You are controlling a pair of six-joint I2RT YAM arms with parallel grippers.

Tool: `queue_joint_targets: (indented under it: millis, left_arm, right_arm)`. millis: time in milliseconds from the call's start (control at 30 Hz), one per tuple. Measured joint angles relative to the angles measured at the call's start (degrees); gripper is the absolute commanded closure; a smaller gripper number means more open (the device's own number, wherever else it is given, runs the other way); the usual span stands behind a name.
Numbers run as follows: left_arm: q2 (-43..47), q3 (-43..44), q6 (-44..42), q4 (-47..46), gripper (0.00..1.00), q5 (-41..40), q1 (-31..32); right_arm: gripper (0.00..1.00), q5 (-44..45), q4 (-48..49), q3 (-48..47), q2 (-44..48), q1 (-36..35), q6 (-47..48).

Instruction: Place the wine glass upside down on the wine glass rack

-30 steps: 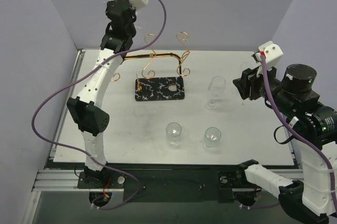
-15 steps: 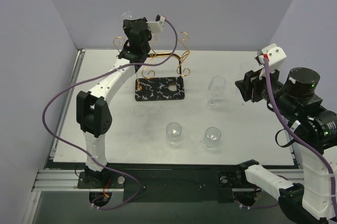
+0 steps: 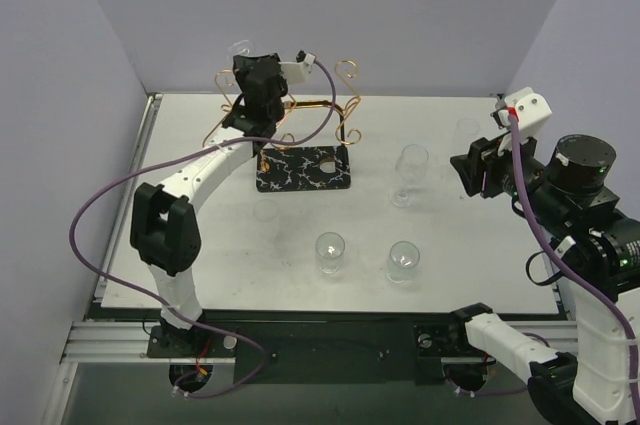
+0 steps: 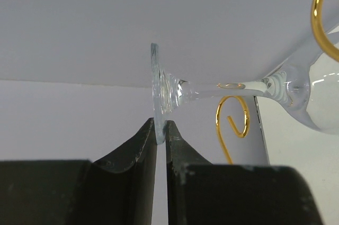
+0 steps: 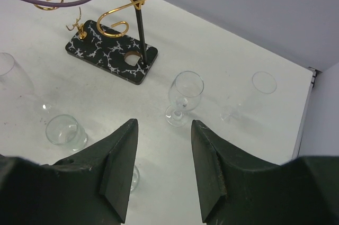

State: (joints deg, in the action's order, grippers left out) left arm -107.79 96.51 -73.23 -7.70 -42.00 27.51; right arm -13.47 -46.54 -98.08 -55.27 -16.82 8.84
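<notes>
Motion of the past second belongs to the left arm: we have come mostly down, to the curls at the left end of the wine glass rack [image 3: 305, 170]. Our left tool [image 4: 160, 127] is clamped on the foot's edge of the wine glass [image 4: 212, 88], whose stem lies beside the gold curls. We judge it not yet hung; threading it into a loop comes next. Our right tool [image 5: 162, 129] hangs aside, fingers apart, holding nothing.
</notes>
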Motion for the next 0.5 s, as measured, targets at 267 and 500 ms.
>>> queue_joint_targets:
  millis: [267,500]
  left_arm:
    - [5.2,-4.2,-0.6,-2.9,1.00,-0.9,0.6]
    - [6.0,-7.5,-0.7,-3.2,1.00,-1.1,0.6]
  right_arm:
    - [0.60,-0.1,0.0,0.2,0.2,0.3,0.0]
    - [0.60,-0.1,0.0,0.4,0.3,0.3,0.0]
